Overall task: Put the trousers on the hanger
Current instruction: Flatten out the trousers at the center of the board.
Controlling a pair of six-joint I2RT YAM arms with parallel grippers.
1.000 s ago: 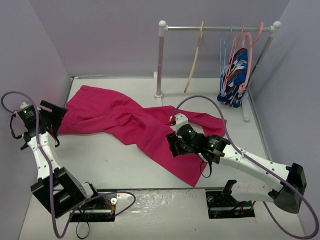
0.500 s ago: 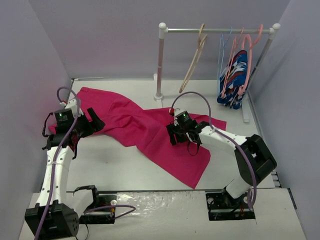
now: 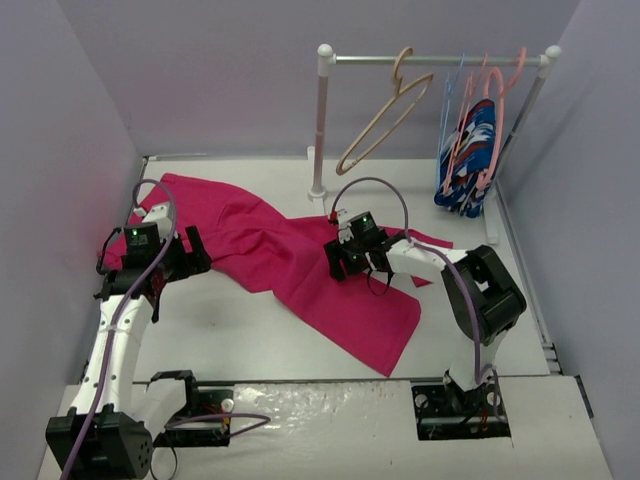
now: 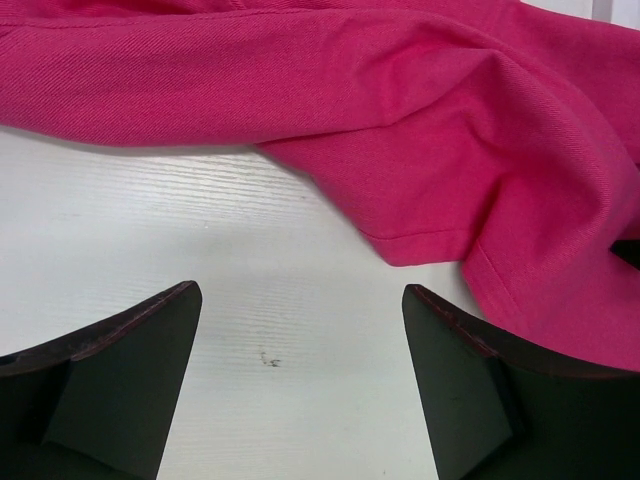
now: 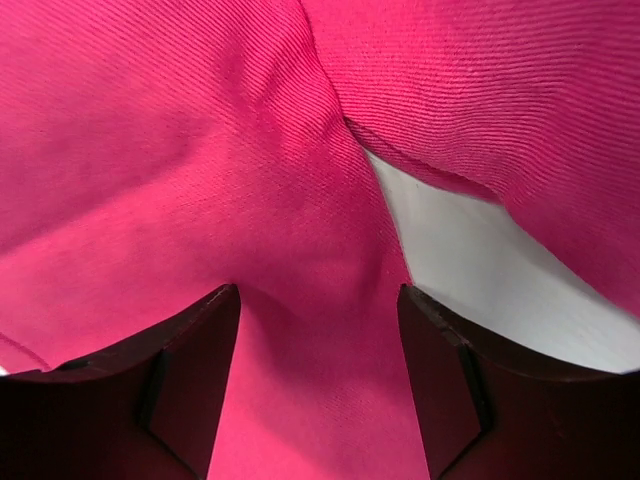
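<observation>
Was at the pick-up step. Found trousers (image 3: 280, 260) sprawled flat on the table (image 3: 240, 330), hanger (image 3: 385, 122) on the rail (image 3: 440, 58). Saw left gripper (image 4: 300, 300) gaping beside the hem, right gripper (image 5: 318, 300) gaping over a fold, nothing held. Needed next, probably, to pinch cloth and lift.

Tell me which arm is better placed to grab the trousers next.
Right, probably. The right claw, open, straddles a raised fold of the trousers. The left claw, also open, hangs over bare table with the cloth edge just ahead.
</observation>
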